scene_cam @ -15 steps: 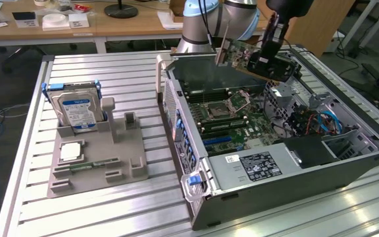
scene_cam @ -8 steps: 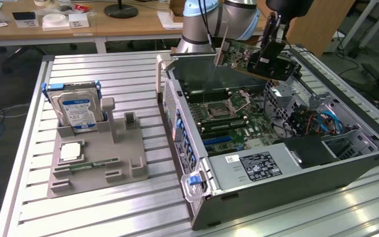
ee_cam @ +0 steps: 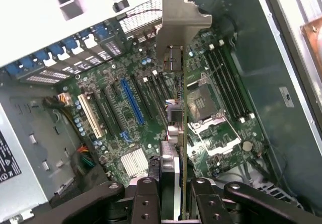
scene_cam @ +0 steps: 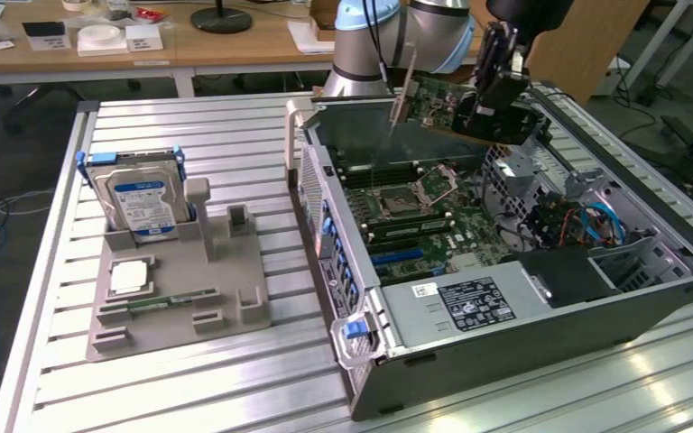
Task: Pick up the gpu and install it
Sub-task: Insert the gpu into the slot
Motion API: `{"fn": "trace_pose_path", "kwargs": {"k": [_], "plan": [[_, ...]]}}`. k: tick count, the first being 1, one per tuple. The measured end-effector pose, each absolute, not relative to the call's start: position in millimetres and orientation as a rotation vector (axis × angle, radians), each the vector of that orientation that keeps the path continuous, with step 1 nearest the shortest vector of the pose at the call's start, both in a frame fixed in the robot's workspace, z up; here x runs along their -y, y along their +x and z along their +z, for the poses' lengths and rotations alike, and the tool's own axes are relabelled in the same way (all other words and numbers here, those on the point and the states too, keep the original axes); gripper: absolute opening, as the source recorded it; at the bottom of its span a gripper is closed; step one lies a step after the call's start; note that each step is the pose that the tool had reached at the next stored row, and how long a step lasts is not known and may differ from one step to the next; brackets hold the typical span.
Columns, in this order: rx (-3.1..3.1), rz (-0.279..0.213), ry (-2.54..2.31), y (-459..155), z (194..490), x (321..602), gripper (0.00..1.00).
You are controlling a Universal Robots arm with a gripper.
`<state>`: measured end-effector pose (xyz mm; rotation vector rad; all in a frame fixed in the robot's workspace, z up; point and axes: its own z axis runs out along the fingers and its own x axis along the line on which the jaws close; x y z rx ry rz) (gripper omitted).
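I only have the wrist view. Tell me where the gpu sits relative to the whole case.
Observer: The hand holds the gpu in the air above the open case, over its far end in the exterior view.
Operator: Name what stands beside the case.
Observer: A hard drive stands upright in a grey holder on the table, to the exterior view's left of the case.
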<state>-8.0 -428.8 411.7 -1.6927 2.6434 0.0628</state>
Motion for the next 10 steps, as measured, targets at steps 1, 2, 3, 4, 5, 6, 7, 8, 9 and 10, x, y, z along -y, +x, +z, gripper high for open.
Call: {"fn": "trace_pose_path", "kwargs": {"k": [1, 2, 3, 4, 5, 6, 7, 8, 9, 10], "plan": [[-2.633, 0.063, -1.709, -8.0, 411.7, 428.8, 0.28], [-2.623, 0.063, -1.725, -8.0, 411.7, 428.8, 0.28], [-2.613, 0.063, -1.741, -8.0, 411.7, 428.8, 0.28], [-2.602, 0.063, -1.758, -8.1, 411.7, 428.8, 0.28], [-2.59, 0.063, -1.775, -8.0, 411.7, 428.8, 0.28], [-2.579, 0.063, -1.792, -8.0, 411.7, 428.8, 0.28], [-2.567, 0.063, -1.809, -8.1, 411.7, 428.8, 0.28], [-2.556, 0.063, -1.825, -8.0, 411.7, 428.8, 0.28], [-2.545, 0.063, -1.842, -8.0, 411.7, 428.8, 0.28], [-2.533, 0.063, -1.858, -8.0, 411.7, 428.8, 0.28]]}}
